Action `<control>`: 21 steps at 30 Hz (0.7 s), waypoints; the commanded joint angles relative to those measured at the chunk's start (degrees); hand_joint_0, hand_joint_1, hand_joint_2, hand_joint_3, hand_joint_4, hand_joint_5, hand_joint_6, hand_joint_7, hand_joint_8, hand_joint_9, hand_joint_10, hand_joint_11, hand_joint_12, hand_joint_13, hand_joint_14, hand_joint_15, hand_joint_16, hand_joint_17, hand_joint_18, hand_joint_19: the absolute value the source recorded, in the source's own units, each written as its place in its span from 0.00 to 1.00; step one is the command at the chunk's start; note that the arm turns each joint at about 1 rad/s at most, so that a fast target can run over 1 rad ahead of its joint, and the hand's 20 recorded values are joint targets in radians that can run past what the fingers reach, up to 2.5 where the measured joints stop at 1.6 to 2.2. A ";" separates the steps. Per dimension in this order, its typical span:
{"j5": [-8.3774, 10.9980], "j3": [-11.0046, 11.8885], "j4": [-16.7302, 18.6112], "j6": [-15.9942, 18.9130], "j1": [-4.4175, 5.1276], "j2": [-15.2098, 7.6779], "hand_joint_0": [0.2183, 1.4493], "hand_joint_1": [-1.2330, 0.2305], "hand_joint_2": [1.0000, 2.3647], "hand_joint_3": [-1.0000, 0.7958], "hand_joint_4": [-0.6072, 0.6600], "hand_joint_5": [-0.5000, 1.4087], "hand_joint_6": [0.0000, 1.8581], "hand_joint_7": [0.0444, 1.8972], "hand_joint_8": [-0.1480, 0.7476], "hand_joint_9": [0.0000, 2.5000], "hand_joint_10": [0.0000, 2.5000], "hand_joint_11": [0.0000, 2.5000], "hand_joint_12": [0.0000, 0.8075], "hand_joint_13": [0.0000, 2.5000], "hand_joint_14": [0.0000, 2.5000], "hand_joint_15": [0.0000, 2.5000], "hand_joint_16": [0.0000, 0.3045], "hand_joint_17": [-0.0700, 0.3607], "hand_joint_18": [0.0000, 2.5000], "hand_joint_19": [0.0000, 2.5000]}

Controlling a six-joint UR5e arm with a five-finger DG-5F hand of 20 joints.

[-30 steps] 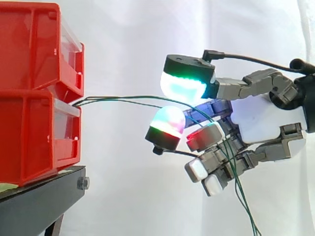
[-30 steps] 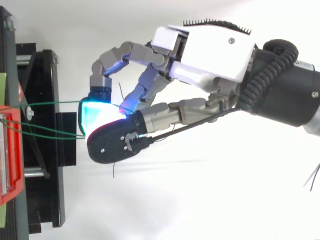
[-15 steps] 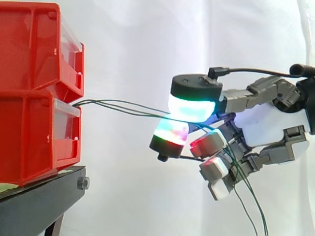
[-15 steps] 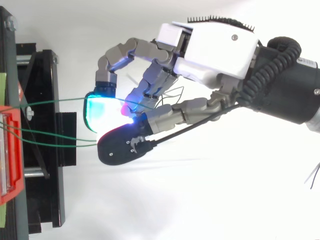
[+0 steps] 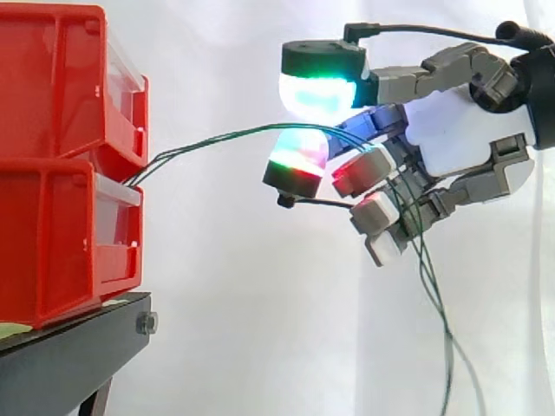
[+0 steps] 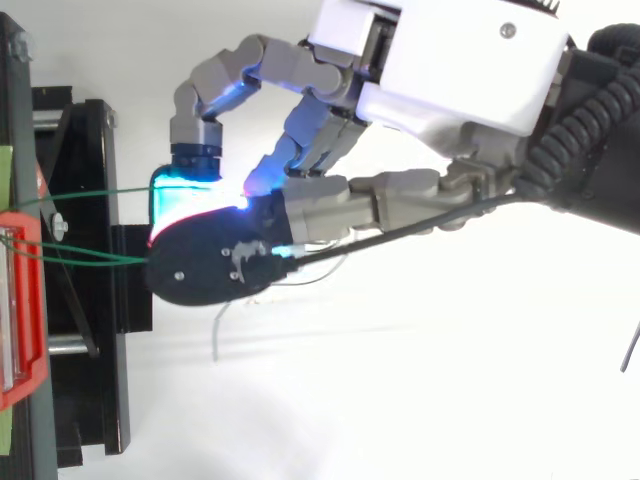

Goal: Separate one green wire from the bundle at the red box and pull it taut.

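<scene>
Three green wires [image 5: 173, 152] leave the gap between the stacked red bins [image 5: 52, 217] at the left and climb to my hand [image 5: 451, 130], spread apart in the top view, then drop slack behind my fingers toward the bottom edge. My hand is curled round the wires, which run between two glowing pads [image 5: 316, 91]. The bins sit on a black stand [image 5: 69, 355], and a white curtain [image 5: 217, 303] hangs behind everything.
</scene>
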 commanded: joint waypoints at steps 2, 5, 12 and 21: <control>0.00 0.32 -0.47 -1.22 0.06 0.00 0.32 0.32 0.01 0.39 0.53 0.17 0.46 0.53 0.44 0.48 0.01 0.56 0.48 0.43 0.01 0.35 0.16 0.42 0.34 0.28; 0.00 0.32 -0.30 -1.22 0.06 0.00 0.34 0.27 0.01 0.38 0.53 0.17 0.47 0.51 0.43 0.47 0.01 0.55 0.48 0.42 0.01 0.35 0.16 0.42 0.33 0.27; 0.00 0.32 -0.38 -1.22 0.15 0.00 0.41 0.18 0.00 0.28 0.51 0.17 0.47 0.50 0.42 0.45 0.01 0.53 0.47 0.38 0.01 0.31 0.15 0.41 0.32 0.23; -0.26 -1.00 0.14 -2.01 -0.12 0.00 0.24 0.33 0.00 0.28 0.53 0.18 0.45 0.52 0.45 0.47 0.01 0.53 0.49 0.37 0.01 0.30 0.16 0.42 0.32 0.25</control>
